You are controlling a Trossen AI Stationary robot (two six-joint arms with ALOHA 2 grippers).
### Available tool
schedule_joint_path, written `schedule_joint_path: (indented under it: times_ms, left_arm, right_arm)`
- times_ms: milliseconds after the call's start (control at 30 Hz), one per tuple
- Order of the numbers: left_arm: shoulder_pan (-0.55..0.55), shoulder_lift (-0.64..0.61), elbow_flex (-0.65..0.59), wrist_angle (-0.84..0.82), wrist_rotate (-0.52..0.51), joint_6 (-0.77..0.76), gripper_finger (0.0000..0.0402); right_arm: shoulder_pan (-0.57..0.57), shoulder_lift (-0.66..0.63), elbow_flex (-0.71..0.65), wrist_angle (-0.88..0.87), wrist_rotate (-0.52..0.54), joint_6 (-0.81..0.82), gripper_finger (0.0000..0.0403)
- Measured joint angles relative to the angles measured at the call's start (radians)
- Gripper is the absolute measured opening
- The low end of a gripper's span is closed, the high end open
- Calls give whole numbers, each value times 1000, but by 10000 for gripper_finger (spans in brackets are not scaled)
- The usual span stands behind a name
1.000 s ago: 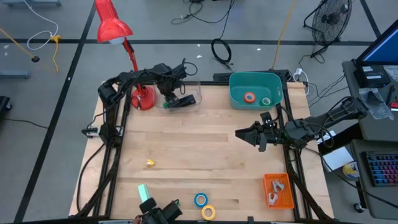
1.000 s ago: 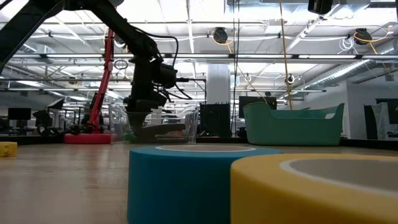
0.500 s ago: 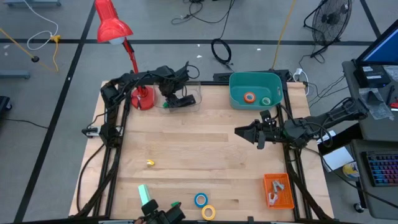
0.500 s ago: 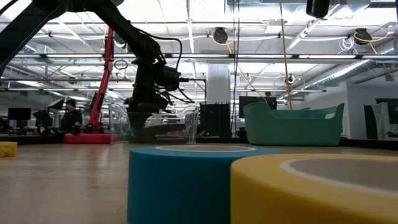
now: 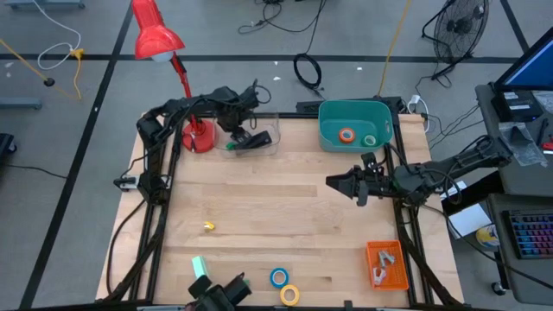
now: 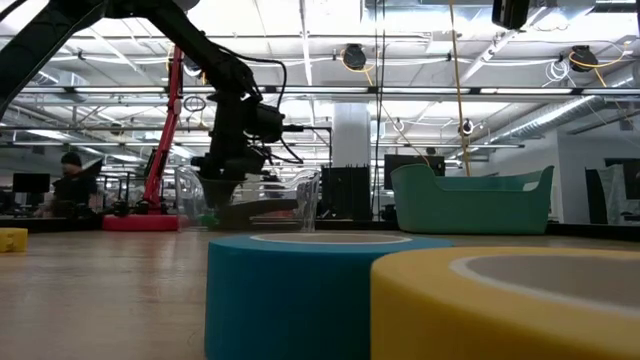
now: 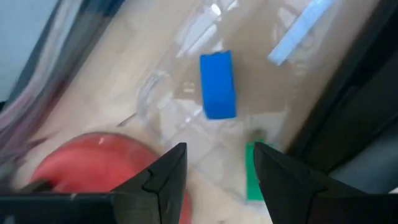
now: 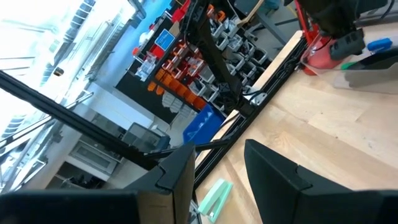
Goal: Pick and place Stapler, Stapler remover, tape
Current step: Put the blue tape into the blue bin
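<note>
Wooden surface [image 5: 285, 207] carries blue roll [image 5: 278, 277], yellow roll [image 5: 289, 295], teal bin [image 5: 354, 125]. Left end effector [image 5: 235, 136] apart, empty over clear tray [image 5: 263, 138]; right end effector [image 5: 333, 183] apart.

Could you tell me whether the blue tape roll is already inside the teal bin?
No: the blue tape roll lies on the table beside the yellow roll, while the teal bin holds only the orange and green rolls.

four tape rolls [image 5: 278, 277], two bins: one teal [image 5: 333, 134], one orange [image 5: 386, 266], plus one red lamp [image 5: 157, 34] and two arms.
</note>
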Motion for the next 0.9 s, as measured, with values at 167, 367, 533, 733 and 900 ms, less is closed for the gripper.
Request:
schedule_joint_path:
  times_ms: [167, 367, 533, 733, 900]
  left_arm:
    - [11, -5, 0, -5, 0, -4, 186]
    - [-7, -44, 0, -2, 27, 1, 186]
    - [-13, -84, 0, -13, 26, 1, 186]
    - [-39, -178, 0, -12, 116, -11, 186]
    - [-108, -292, 0, -6, 251, -56, 186]
  right_arm:
    - [0, 0, 0, 0, 0, -3, 132]
    - [0, 0, 0, 0, 0, -9, 132]
    - [0, 0, 0, 0, 0, -11, 132]
    - [0, 0, 0, 0, -4, -11, 132]
    - [0, 0, 0, 0, -26, -12, 132]
